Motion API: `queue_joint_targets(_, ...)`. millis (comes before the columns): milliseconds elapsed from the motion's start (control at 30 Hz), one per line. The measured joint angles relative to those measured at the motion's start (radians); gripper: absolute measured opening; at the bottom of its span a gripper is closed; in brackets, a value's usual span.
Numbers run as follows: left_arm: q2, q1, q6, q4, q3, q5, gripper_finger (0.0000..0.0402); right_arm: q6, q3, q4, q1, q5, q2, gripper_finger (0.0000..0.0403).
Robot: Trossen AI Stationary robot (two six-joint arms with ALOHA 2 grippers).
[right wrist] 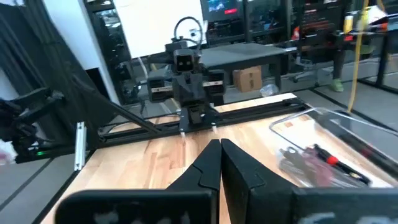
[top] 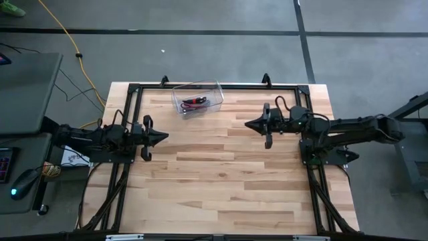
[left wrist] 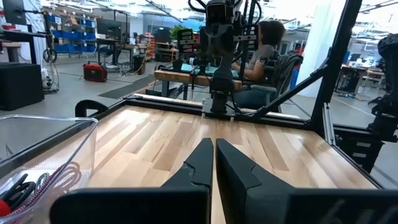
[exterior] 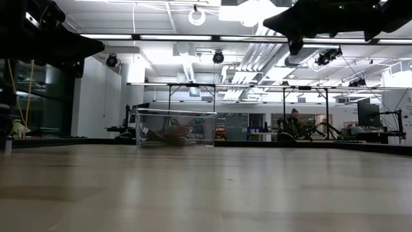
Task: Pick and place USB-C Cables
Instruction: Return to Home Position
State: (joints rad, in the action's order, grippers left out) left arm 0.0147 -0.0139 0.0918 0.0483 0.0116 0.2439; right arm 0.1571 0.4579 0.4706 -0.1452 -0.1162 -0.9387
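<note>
The worktop (top: 221, 174) is bare apart from one clear bin (top: 215, 89) at its far edge, between the two arms. The left arm (top: 100, 136) and right arm (top: 354, 127) lie level and point at each other across the boards, held well above them in the low view. The cables (top: 194, 102) lie in a heap on the bin's floor, their long axis roughly along the bin's long side, so the placing looks done. The left gripper (top: 164, 136) is empty with its fingers together, and the bin lies off to its side, ahead of its tip. The right gripper (top: 247, 124) is likewise closed on nothing. The left is slightly nearer the bin. Neither points at the cables, so parking needs only a straight pull back.
</note>
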Motion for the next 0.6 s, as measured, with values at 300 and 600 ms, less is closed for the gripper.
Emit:
queue_joint_targets(300,0.0,0.0,0.009,0.0,0.0,-0.001,0.0,0.049,-0.164,0.016,-0.096,-0.015,0.226,0.0)
queue_joint_targets(600,0.0,0.0,0.009,0.001,0.0,-0.001,0.0001,0.086,-0.336,0.016,-0.177,-0.078,0.505,0.0)
